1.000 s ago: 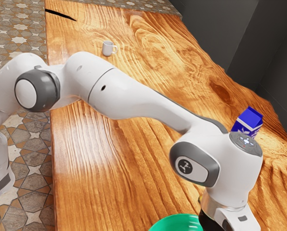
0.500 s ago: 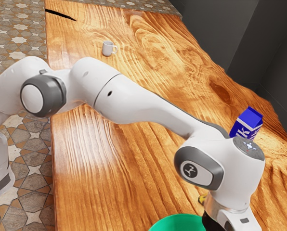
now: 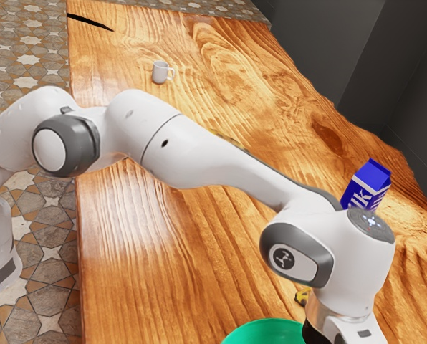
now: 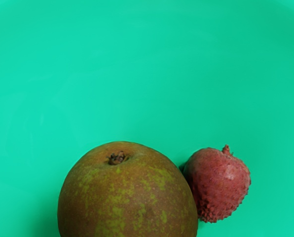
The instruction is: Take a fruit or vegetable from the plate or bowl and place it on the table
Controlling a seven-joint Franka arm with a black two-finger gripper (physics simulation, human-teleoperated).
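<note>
My gripper's hand (image 3: pixel 349 330) reaches down at the exterior view's lower edge, beside and partly over the green bowl (image 3: pixel 267 332); its fingertips are hidden there. In the wrist view a large brown-green round fruit (image 4: pixel 127 192) lies in the green bowl (image 4: pixel 137 74), close under my hand. A small red lychee-like fruit (image 4: pixel 218 183) rests right beside it. Whether the fingers touch the larger fruit cannot be seen.
A blue milk carton (image 3: pixel 367 185) stands on the wooden table (image 3: pixel 163 251) behind the hand. One small yellow object (image 3: pixel 301 296) lies near the bowl, partly behind the arm. Farther off is a white mug (image 3: pixel 160 72).
The arm has shifted slightly toward the exterior view's right and lower, uncovering more of the bowl's rim and the small yellow object.
</note>
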